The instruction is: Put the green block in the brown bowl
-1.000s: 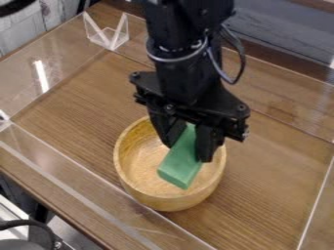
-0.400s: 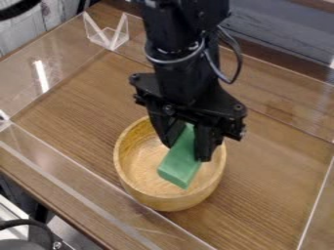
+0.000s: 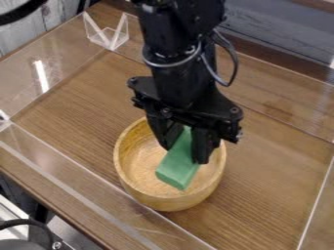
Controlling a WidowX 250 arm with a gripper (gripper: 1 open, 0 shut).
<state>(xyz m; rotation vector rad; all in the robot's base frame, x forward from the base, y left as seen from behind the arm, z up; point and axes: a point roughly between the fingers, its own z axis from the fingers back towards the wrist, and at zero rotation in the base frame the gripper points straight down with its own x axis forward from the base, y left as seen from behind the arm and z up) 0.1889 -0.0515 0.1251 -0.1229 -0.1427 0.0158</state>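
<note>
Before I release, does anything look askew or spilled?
Nothing stands out: the bright green rectangular block slants down over the round light-brown wooden bowl, held by the black gripper, and no spill shows.

The place looks like a robotics lab or workshop set-up: a black robot arm (image 3: 187,73) with exposed brackets and a loose dark cable (image 3: 232,61) reaches over a wood-grained tabletop (image 3: 78,107). Pale straight lines, like strips of tape, run along the tabletop, and a small white wire-like frame (image 3: 107,31) stands near its far left part. At the lower left edge, dark cabling (image 3: 29,225) and equipment too cropped to identify sit beside the table, which suits a work area more than a dining spot.
</note>
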